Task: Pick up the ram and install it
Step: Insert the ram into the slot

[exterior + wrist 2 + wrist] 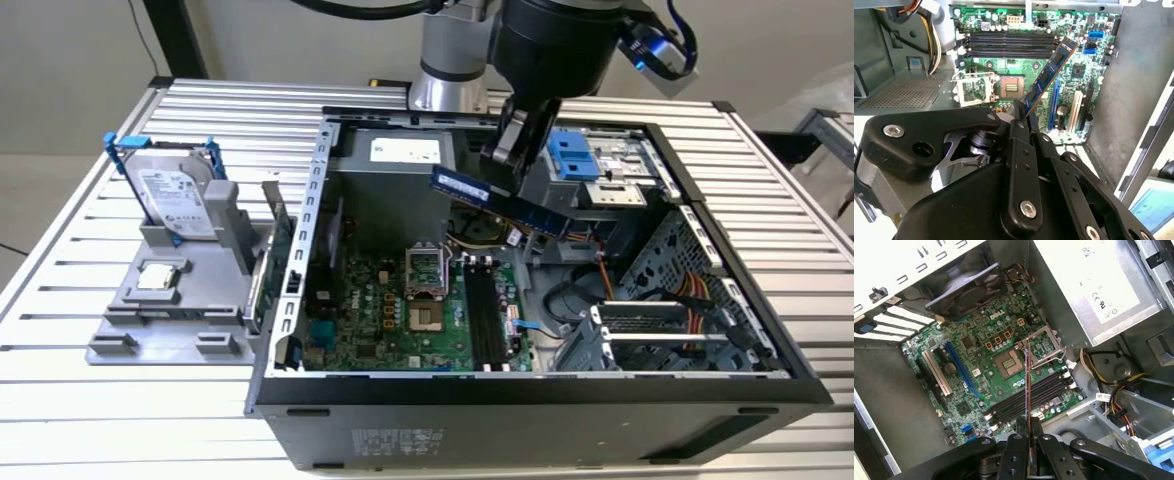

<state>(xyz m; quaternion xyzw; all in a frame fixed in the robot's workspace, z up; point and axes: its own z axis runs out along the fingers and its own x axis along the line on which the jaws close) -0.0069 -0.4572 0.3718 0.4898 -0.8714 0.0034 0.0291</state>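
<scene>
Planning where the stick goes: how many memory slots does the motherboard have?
4 memory slots, side by side in one bank beside the processor socket, all seemingly empty. The end effector holds the ram clear of them. None seems hidden.

The exterior view sits high and well back, looking steeply down into the open computer case (pixel 534 420), which is planted mid-frame. The slatted table (pixel 80 420) spreads out all round it, and the arm hangs in from twelve o'clock. Both wrist views ride close in, right behind the gripper (pixel 1021 112). They sight past it and the ram (pixel 1051 75) pinched there, down onto the motherboard (pixel 979 355). They look from different sides: the second wrist view catches the ram's flat face, the first its thin edge. All three views share the processor socket (pixel 424 290) and memory slots (pixel 487 315), which in the exterior view lie just toward six o'clock of centre.
</scene>
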